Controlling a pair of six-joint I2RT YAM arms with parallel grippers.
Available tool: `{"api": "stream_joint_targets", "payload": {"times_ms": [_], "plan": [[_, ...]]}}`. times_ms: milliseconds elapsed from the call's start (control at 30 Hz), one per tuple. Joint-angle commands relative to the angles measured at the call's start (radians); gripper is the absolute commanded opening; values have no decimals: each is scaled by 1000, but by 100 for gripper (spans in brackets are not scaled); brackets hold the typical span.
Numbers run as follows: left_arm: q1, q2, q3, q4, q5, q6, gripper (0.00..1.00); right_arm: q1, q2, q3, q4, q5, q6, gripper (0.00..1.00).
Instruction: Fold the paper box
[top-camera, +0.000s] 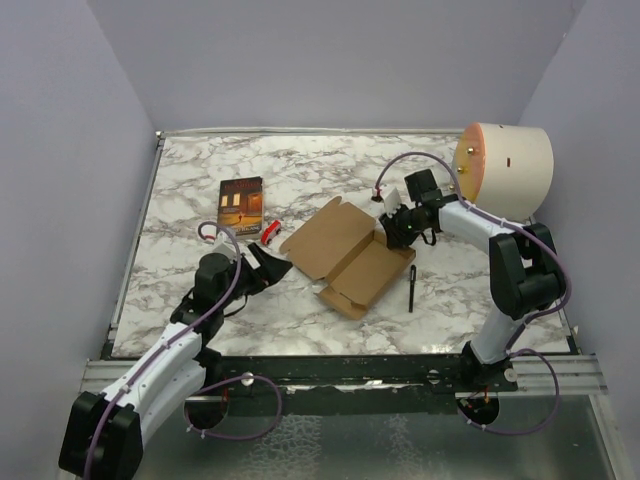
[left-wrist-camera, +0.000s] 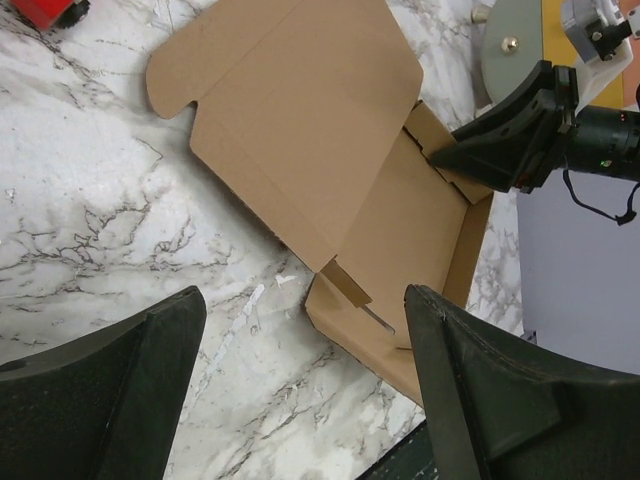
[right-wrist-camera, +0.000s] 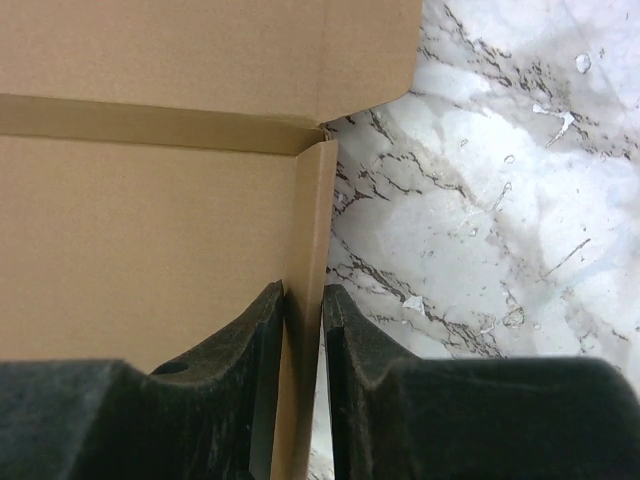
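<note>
The paper box (top-camera: 350, 255) is a brown cardboard sheet lying partly folded on the marble table, its lid flap (left-wrist-camera: 300, 120) flat and open toward the far left. One side wall (right-wrist-camera: 310, 220) stands upright at the box's right end. My right gripper (top-camera: 390, 228) straddles that wall. Its jaws (right-wrist-camera: 303, 290) stand slightly apart: the left finger touches the cardboard and a thin gap shows at the right finger. My left gripper (top-camera: 275, 265) hovers wide open over the table (left-wrist-camera: 150, 250), just left of the box's near corner (left-wrist-camera: 330, 300), holding nothing.
A dark book (top-camera: 241, 204) and a small red object (top-camera: 270, 232) lie left of the box. A black pen (top-camera: 411, 287) lies to its right. A large cream cylinder (top-camera: 505, 170) sits at the back right, close behind the right arm.
</note>
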Motion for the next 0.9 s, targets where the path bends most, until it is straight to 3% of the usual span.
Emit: {"api": "stream_joint_targets", "payload": {"times_ms": [0,100,133,433,867], "plan": [[-31,26,3,43,-41,1,83,-8,-6,-12,32,37,-15,21],[-64,49,5,51,-74,-5,83,-8,2,-22,37,40,-16,2],[-79,59,3,58,-88,-9,83,-9,1,-28,43,41,-14,1],[-229,232,1,231,-227,-78,83,-8,-22,-65,83,-23,5,1],[-291,452,-13,472,-414,-194,80,-11,-14,-72,87,-72,12,1]]}}
